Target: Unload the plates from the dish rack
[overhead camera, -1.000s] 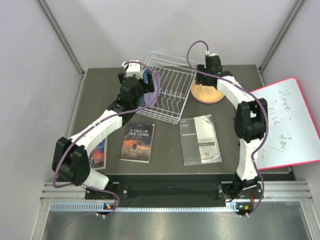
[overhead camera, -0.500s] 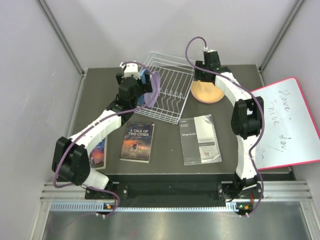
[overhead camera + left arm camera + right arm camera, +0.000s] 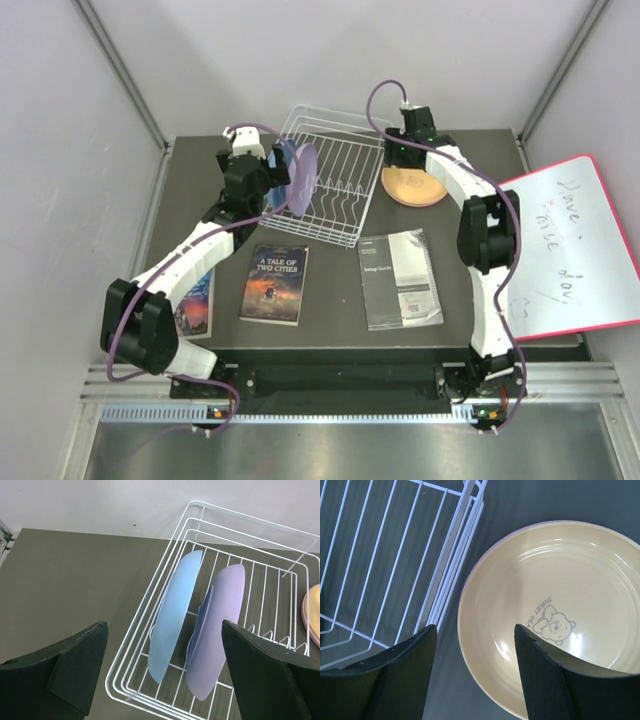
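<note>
Since a second ago the left arm has backed off from the white wire dish rack (image 3: 345,200), so more of the lilac plate shows. The right wrist has slid a touch closer to the rack's right side.

Biggest first. The dark table (image 3: 330,305) carries everything. A red-framed whiteboard (image 3: 580,250) with scribbles lies well off to the right of the rack. The rack itself sits skewed toward the far side of the table.

On the near side of the rack there's a "Tale of Two Cities" paperback (image 3: 275,285). A grey setup booklet (image 3: 400,278) lies near-right of the rack, and another book (image 3: 198,305) is half under the left arm.

Plates now. The light blue round plate (image 3: 175,615) and the lilac purple round plate (image 3: 220,625) both stand on edge at the rack's left end. They're side by side and leaning a little, with their flat faces turned toward the rack's side walls.

The orange-tan plate (image 3: 555,590) lies flat and face up just outside the rack's right wall. It's glossy, with a small bear and "SWEET PEA" printed in the middle. A pink plate's rim (image 3: 307,630) peeks out under it.

The left gripper (image 3: 164,625) faces the two standing plates, fingers spread wide with nothing between them. The right gripper (image 3: 474,627) hangs above the gap between the rack wall and the orange-tan plate, fingers parted and holding nothing.
</note>
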Robot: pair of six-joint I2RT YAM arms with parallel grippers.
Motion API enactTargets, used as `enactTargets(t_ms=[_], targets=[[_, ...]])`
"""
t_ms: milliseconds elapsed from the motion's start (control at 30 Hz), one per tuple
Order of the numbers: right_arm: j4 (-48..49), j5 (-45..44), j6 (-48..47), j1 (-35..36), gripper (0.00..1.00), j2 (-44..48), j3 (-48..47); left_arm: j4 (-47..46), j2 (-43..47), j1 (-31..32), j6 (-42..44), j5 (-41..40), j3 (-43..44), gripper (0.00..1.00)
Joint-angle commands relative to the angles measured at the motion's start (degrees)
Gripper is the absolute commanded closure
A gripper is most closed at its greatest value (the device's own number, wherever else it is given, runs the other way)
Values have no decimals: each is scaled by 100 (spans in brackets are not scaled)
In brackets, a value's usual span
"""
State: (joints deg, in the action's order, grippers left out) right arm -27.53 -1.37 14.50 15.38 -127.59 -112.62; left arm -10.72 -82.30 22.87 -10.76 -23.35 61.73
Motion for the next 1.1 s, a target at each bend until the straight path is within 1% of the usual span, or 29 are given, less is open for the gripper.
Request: enactTargets(t_ms=[0,233,300,400,500,533,633,900,1067], targets=[[291,452,-132,211,36,-56,-226,-202,215,-64,-57,85,-30,1],[529,768,-290,326,35,6,3,-220,127,-116,-136,129,-39,1],[573,699,-299,343,35,24,29,-220,92,-125,-154,173,-21,1],[687,830,-395,343,34,111,143,-229,48,-125,-180,208,5,1],[696,936,-431,352,29,120,135,-220,4,-134,-207,235,5,1],[688,997,-457,343,25,120,126,-220,4,-134,-215,244,5,1],[696,1138,-483,343,22,103,126,-229,-31,-134,-233,270,-4,1],[767,1446,-545,361,20,129,144,-229,-119,-134,-286,296,23,1],[1012,455,-545,361,20,497,582,-229,-163,-134,-233,288,58,1]])
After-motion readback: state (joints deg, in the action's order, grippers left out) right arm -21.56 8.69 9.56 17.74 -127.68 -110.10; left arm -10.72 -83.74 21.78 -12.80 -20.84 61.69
